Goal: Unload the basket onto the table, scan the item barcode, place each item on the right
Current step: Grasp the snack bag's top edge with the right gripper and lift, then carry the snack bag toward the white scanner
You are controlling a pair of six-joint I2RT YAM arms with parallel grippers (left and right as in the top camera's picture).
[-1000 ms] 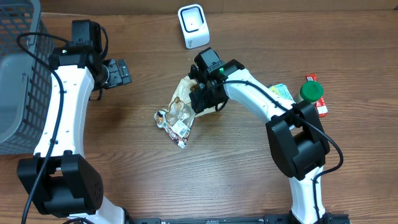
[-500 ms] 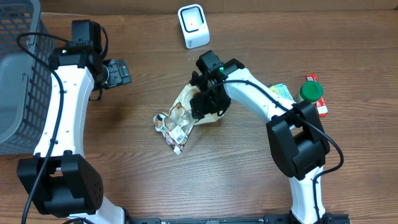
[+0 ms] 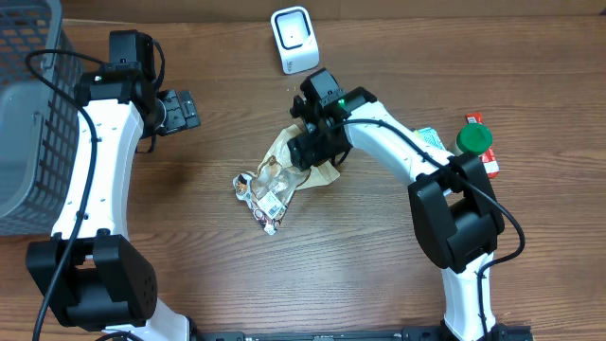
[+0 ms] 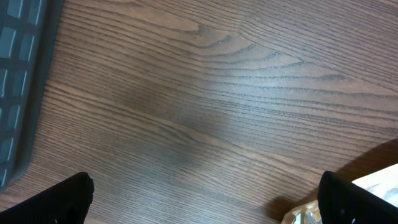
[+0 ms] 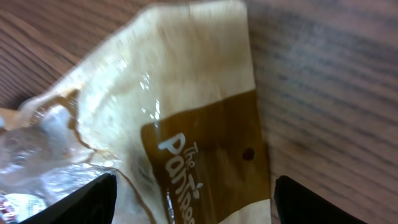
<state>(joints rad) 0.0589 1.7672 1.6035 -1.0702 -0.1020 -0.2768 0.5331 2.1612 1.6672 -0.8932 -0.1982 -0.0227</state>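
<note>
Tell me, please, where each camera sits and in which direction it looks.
Overhead: above the table, facing straight down; both arms, snack bag, scanner and basket show.
Left wrist: on the left arm, facing down at bare wood; left gripper fingertips in the bottom corners.
Right wrist: on the right arm, close above the bag; right gripper fingertips in the bottom corners.
Shared: the bag appears in all three views.

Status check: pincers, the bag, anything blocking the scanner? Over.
Left pincer open over bare table. Right pincer open above snack bag; bag lies on table, unheld. Right pincer partly between bag and scanner.
</note>
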